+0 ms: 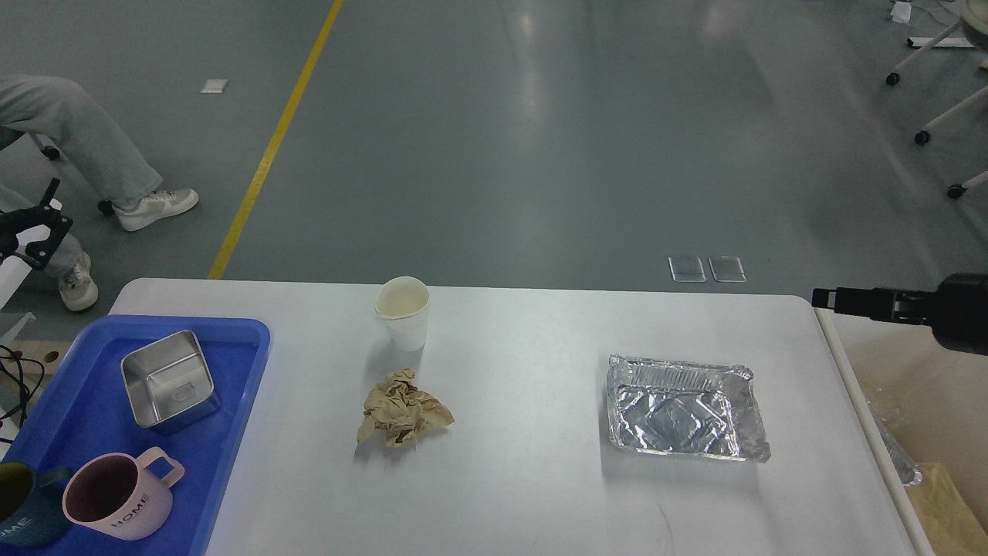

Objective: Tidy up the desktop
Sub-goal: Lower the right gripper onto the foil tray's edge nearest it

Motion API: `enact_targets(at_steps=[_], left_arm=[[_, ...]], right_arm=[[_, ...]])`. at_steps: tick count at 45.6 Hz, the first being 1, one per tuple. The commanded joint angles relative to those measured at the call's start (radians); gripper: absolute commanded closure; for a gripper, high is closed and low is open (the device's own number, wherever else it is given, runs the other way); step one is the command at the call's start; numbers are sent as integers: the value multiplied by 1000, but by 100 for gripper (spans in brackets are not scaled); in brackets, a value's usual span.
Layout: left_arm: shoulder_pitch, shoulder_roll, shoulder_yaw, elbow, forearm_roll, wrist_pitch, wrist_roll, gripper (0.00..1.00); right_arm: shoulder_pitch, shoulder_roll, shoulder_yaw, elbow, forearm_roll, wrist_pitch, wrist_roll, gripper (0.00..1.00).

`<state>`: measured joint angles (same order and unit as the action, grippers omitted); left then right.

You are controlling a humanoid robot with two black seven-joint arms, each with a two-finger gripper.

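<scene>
The white desktop point(540, 502) carries a white paper cup point(402, 311) near its far edge. A crumpled brown paper ball point(403, 410) lies just in front of the cup, and an empty foil tray point(683, 409) sits to the right. My right gripper point(823, 298) reaches in from the right edge, hovering over the table's far right corner, apart from the foil tray. It is seen edge-on, so its fingers cannot be told apart. My left gripper point(46, 220) is small and dark at the far left, off the table and holding nothing that I can see.
A blue tray point(231, 386) at the left holds a steel square container point(167, 379), a pink mug point(116, 496) and a dark teal mug point(19, 510). A cream bin point(918, 363) stands beside the right table edge. A seated person's legs point(93, 147) are at the far left.
</scene>
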<state>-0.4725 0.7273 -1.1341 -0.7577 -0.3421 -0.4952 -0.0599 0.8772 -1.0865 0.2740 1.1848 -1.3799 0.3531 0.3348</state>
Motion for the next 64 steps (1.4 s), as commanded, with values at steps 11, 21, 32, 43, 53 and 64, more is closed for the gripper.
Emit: enact_targets(at_steps=[11, 21, 32, 43, 53, 64], left_arm=[[22, 0, 0, 1, 3, -8, 3, 3], [22, 0, 2, 0, 5, -6, 3, 3], [20, 0, 2, 0, 6, -6, 3, 3], [20, 1, 2, 0, 6, -6, 3, 3], [22, 0, 4, 0, 8, -9, 3, 3], [23, -5, 13, 1, 8, -26, 3, 3]], right_arm=[[-7, 272, -200, -198, -70, -92, 0, 0], [-9, 368, -279, -312, -74, -138, 0, 0], [-38, 451, -392, -395, -70, -232, 0, 0], [-55, 479, -398, -412, -70, -243, 0, 0], [-67, 504, -400, -439, -68, -256, 1, 0], [-95, 568, -400, -494, -70, -272, 1, 0]])
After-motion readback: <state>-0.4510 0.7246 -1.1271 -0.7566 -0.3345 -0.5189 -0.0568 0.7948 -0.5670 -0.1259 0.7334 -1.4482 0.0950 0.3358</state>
